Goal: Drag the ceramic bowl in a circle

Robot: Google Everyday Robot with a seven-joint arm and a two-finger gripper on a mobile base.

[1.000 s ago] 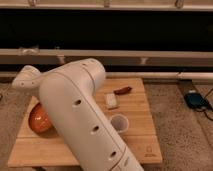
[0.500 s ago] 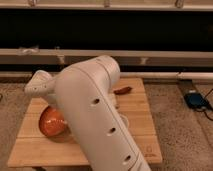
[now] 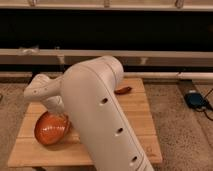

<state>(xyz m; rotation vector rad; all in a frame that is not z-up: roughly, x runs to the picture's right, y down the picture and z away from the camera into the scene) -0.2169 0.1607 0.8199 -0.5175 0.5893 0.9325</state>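
The ceramic bowl (image 3: 49, 128), a wide orange-red dish, sits tilted on the left part of the wooden table (image 3: 145, 117). My big white arm crosses the middle of the view, and its wrist bends down at the left. The gripper (image 3: 59, 109) reaches down at the bowl's upper right rim, with its end hidden behind the wrist and the bowl's edge. I cannot make out whether it touches the rim.
A small reddish-brown object (image 3: 123, 90) lies near the table's far edge, right of the arm. A blue item (image 3: 195, 99) rests on the floor at the right. A dark shelf or wall runs behind the table.
The bowl has slid a little to the right and toward the table's front edge. The arm has swung rightward and now covers the table's middle, hiding the small white cup.
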